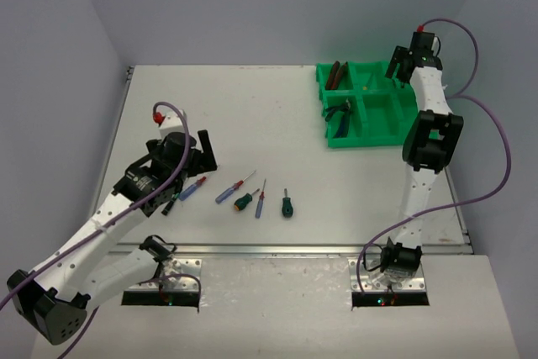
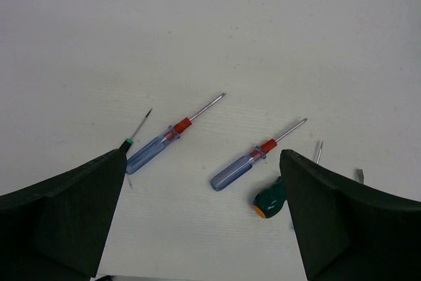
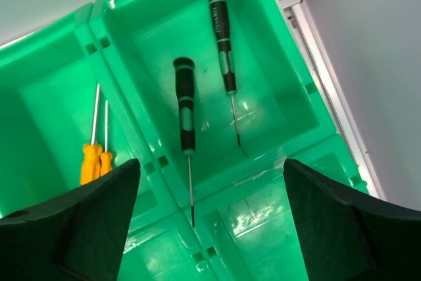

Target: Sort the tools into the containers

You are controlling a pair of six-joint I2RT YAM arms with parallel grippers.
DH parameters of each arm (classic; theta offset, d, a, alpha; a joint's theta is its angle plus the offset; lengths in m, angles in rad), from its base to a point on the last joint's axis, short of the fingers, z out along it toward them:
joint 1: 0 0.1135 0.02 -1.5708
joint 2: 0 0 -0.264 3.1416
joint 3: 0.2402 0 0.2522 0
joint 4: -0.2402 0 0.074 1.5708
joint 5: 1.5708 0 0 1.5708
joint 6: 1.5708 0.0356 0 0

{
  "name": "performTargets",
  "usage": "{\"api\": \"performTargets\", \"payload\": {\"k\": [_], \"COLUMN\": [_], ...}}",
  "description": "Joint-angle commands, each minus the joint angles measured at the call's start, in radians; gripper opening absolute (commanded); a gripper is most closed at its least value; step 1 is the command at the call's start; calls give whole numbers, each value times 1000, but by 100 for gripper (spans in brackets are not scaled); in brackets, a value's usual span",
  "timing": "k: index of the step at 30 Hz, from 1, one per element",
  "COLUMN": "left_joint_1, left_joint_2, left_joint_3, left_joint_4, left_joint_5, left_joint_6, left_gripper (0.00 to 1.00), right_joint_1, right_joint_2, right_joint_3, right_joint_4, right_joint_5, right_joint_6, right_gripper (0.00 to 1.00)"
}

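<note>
Six screwdrivers lie in a row on the white table: a thin black one, two blue-handled with red collars (image 1: 192, 189) (image 1: 231, 190), a green one with an orange cap (image 1: 244, 201), a thin blue one (image 1: 261, 201) and a stubby dark green one (image 1: 287, 204). My left gripper (image 1: 189, 176) hovers open over the row's left end. Its wrist view shows both blue handles (image 2: 152, 149) (image 2: 240, 166), the green handle (image 2: 270, 200) and the thin black driver (image 2: 135, 133). My right gripper (image 3: 210, 228) is open and empty over the green tray (image 1: 370, 140). Below it, one compartment holds two black-green drivers (image 3: 185, 106) (image 3: 222, 37), its neighbour orange-handled ones (image 3: 92, 162).
Red-black pliers (image 1: 336, 75) lie in the tray's back-left compartment and blue-handled pliers (image 1: 340, 115) in the front-left one. A metal rail (image 1: 294, 250) runs along the table's near edge. Purple cables (image 1: 496, 182) loop beside the right arm. Grey walls close in on three sides.
</note>
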Motion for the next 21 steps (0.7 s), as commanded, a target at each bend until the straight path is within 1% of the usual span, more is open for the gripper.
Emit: {"api": "performTargets", "payload": {"k": [1,2,3,5,7,9,10,12,15,17,19,20,21], "left_joint_1": [11,27,67,184,268,362,387,406,422,427,427,427,428], "left_joint_2": [24,34,54,91,117,150,166,200,272,345,417,431,475], "left_joint_3": [15,17,20,17,21,24,24,24,57,97,114,123,133], "left_joint_4": [37,40,47,68,74,61,55,40,18,-18,-19,-22,-36], "left_joint_5": [-43,-33,-6,66,83,59,52,32,17,21,59,77,92], "left_joint_6": [-9,-10,-9,1,2,-18,-24,-32,-5,11,48,62,65], "left_gripper": [100,100,100,100,100,100,100,100,100,100,100,100,99], "right_joint_1": [7,14,31,80,127,194,232,289,345,373,386,386,386], "right_joint_2": [-81,-106,-159,-271,-358,-470,-510,-590,-759,-833,-925,-965,-1009], "right_joint_3": [6,-19,-72,-190,-277,-372,-416,-495,-647,-780,-918,-947,-1039], "right_joint_4": [-17,-17,-11,21,43,40,34,8,28,70,103,139,185], "right_joint_5": [-97,-129,-157,-166,-159,-153,-158,-192,-276,-372,-429,-468,-524], "right_joint_6": [70,80,96,98,93,85,84,96,97,97,110,122,137], "right_gripper": [99,99,99,99,99,99,99,99,99,99,99,99,99]}}
